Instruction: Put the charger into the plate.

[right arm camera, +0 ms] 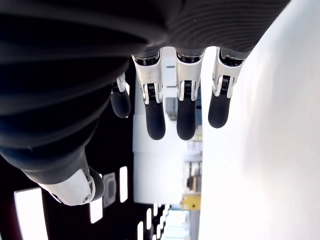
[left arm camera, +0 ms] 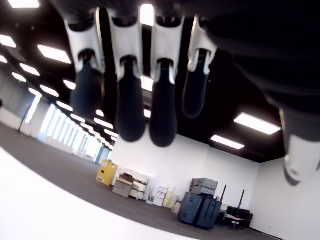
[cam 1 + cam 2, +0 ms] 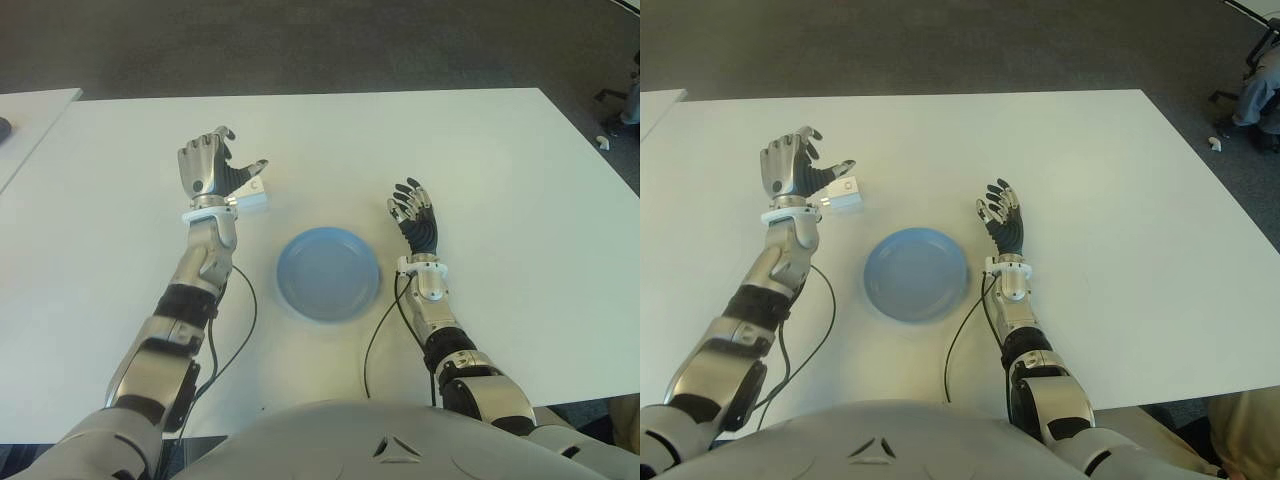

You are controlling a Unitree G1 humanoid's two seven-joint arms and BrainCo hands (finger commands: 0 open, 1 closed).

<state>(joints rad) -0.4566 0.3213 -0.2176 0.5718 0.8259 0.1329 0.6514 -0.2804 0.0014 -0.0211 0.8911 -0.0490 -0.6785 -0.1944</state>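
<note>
White tabletop [image 3: 480,180] fills our view, dark carpet [image 3: 300,45] beyond. Nearest us sits our empty blue plate [image 3: 329,273]. Right of it our right hand [image 3: 413,212] shows, fingers relaxed, holding nothing. Farther left, the white charger [image 3: 254,195] lies crosswise beside our left hand [image 3: 210,168], fingers curled.

A round blue plate [image 3: 329,273] sits on the white table [image 3: 500,180], with the small white block charger [image 3: 255,194] behind it to its left.
</note>
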